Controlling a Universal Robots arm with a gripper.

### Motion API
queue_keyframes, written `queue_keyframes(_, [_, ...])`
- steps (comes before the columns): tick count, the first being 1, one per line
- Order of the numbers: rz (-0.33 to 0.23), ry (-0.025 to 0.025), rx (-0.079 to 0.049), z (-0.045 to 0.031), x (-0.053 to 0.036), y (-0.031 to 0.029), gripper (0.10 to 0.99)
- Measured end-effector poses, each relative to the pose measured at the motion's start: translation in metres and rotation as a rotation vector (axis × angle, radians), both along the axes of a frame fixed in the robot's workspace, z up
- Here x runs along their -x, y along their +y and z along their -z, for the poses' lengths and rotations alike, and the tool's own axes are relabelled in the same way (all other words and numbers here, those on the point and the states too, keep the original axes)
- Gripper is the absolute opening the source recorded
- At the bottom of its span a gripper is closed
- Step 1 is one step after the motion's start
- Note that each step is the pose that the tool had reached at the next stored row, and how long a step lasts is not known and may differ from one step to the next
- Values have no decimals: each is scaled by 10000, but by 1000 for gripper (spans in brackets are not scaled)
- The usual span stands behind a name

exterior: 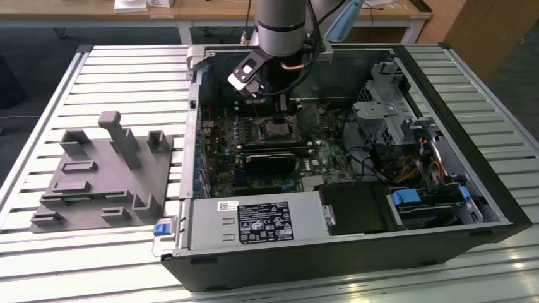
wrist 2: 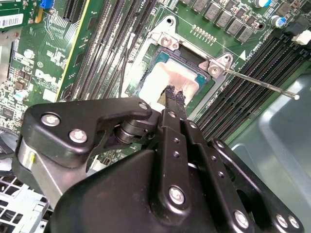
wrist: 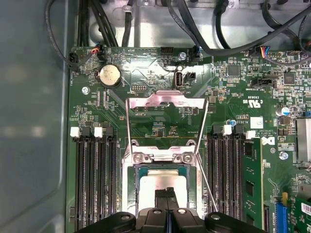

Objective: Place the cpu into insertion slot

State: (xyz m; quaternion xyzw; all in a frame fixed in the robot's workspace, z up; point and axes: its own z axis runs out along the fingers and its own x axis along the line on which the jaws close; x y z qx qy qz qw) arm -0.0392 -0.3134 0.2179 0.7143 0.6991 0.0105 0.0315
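Note:
The cpu (wrist 2: 163,80) shows its pale silvery face and lies flat inside the insertion slot (wrist 2: 167,41), the square socket with a metal rim on the green motherboard. My gripper (wrist 2: 174,95) stands right over the chip, its two black fingers pressed together with nothing between them and their tips at the chip's face. In the first wrist view the cpu (wrist: 153,187) sits in the insertion slot (wrist: 132,165) with the gripper (wrist: 166,192) above its middle. In the exterior view the gripper (exterior: 282,108) hangs over the insertion slot (exterior: 278,128) inside the open computer case.
The socket's metal load plate (wrist: 166,100) is swung up and its thin lever rod (wrist 2: 262,83) sticks out sideways. Black memory slots (wrist: 95,179) flank the socket. A black card (exterior: 271,159), cables and drive cages (exterior: 387,113) crowd the case. A grey fixture (exterior: 97,173) sits at the exterior view's left.

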Motion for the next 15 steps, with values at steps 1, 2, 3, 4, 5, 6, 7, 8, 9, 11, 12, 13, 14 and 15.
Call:
queue_keyframes(1, [0, 0, 0, -2, 0, 0, 106])
queue_keyframes(2, [0, 0, 1, -5, 0, 0, 106])
queue_keyframes(3, [1, 0, 1, -8, 0, 0, 106])
queue_keyframes(4, [1, 0, 1, -11, 0, 0, 106])
queue_keyframes(5, [1, 0, 1, -14, 0, 0, 106])
queue_keyframes(6, [1, -1, 0, -18, 0, 0, 106])
queue_keyframes(7, [1, 0, 1, -21, 0, 0, 106])
queue_keyframes(8, [0, 0, 1, -25, 0, 0, 106])
queue_keyframes(9, [1, 0, 1, -28, 0, 0, 106])
queue_keyframes(11, [1, 0, 1, -35, 0, 0, 106])
queue_keyframes(12, [0, 0, 0, -39, 0, 0, 106])
queue_keyframes(13, [0, 0, 0, -44, 0, 0, 106])
queue_keyframes(14, [1, 0, 0, -48, 0, 0, 106])
queue_keyframes(15, [1, 0, 1, -52, 0, 0, 106])
